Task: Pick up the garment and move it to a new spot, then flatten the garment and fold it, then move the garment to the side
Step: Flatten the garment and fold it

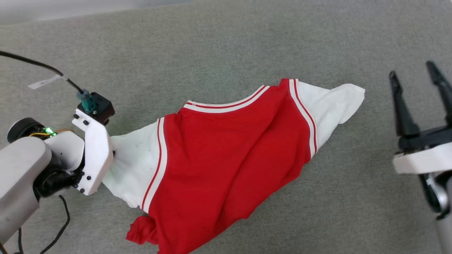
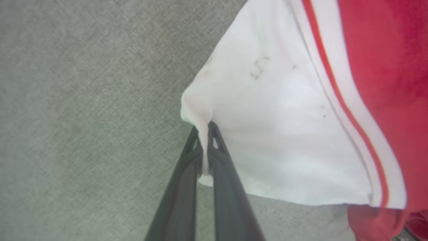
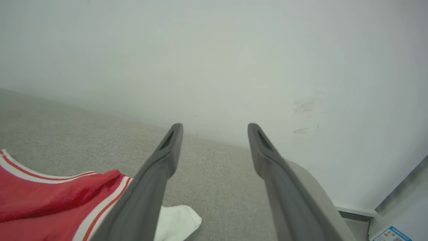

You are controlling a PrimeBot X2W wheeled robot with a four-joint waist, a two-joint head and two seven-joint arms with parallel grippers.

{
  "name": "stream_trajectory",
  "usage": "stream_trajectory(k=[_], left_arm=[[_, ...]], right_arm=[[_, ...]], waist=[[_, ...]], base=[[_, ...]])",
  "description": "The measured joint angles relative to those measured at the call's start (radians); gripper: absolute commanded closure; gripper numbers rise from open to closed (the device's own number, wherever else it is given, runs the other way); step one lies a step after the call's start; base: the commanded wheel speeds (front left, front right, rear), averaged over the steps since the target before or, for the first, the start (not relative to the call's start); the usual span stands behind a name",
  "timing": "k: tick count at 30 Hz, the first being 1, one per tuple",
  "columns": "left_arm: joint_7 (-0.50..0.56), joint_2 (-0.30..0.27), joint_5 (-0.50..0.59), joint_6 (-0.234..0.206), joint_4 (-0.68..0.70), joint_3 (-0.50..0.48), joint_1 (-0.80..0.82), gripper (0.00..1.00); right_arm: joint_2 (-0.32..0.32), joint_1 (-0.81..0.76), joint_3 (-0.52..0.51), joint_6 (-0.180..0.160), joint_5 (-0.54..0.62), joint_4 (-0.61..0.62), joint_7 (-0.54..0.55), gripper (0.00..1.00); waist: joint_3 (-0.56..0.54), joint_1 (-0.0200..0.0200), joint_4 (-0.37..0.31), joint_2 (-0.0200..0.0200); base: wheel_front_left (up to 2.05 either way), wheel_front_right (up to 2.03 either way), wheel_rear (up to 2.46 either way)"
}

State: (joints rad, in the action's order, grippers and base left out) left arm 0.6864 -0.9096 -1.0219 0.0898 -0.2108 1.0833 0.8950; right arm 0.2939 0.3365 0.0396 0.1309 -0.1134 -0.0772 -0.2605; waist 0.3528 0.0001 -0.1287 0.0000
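The garment [image 1: 226, 155] lies rumpled, plain red side up, on the grey fabric surface [image 1: 226, 46], its lower hem cut off at the head view's edge. My left hand [image 2: 204, 129] pinches 1 white sleeve [image 2: 284, 134] at its tip. My right hand [image 1: 411, 69] hangs spread, clear of the cloth.

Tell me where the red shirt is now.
In the head view, the shirt lies mid-frame on the grey surface, one white sleeve pinched in the left fingers, the open right fingers apart on its right.
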Motion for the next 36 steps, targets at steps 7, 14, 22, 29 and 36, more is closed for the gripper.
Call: stream_trajectory(k=[7, 14, 22, 29, 36], left_arm=[[-0.07, -0.021, 0.008, -0.006, 0.073, -0.036, 0.006, 1.0], [-0.092, -0.031, 0.047, -0.03, 0.171, -0.052, 0.032, 1.0], [-0.097, -0.004, 0.079, -0.039, 0.216, -0.054, 0.071, 1.0], [-0.105, 0.02, 0.104, -0.04, 0.232, -0.061, 0.112, 1.0], [-0.123, 0.03, 0.119, -0.037, 0.238, -0.066, 0.128, 1.0]], right_arm=[[0.188, 0.136, 0.043, 0.0, -0.001, 0.031, 0.135, 0.0], [0.437, 0.303, 0.3, 0.0, -0.267, 0.032, 0.585, 0.0], [0.587, 0.491, 0.555, 0.0, -0.58, 0.0, 1.032, 0.0], [0.546, 0.592, 0.631, 0.0, -0.667, -0.126, 1.14, 0.0], [0.521, 0.597, 0.705, 0.0, -0.709, -0.218, 1.122, 0.0]], waist=[[-0.029, 0.0, 0.036, 0.0], [-0.013, 0.0, 0.073, 0.0], [0.048, 0.0, 0.107, 0.0], [0.115, 0.0, 0.135, 0.0], [0.168, 0.0, 0.165, 0.0]], base=[[0.0, 0.0, 0.0], [0.0, 0.0, 0.0], [0.0, 0.0, 0.0], [0.0, 0.0, 0.0], [0.0, 0.0, 0.0]])
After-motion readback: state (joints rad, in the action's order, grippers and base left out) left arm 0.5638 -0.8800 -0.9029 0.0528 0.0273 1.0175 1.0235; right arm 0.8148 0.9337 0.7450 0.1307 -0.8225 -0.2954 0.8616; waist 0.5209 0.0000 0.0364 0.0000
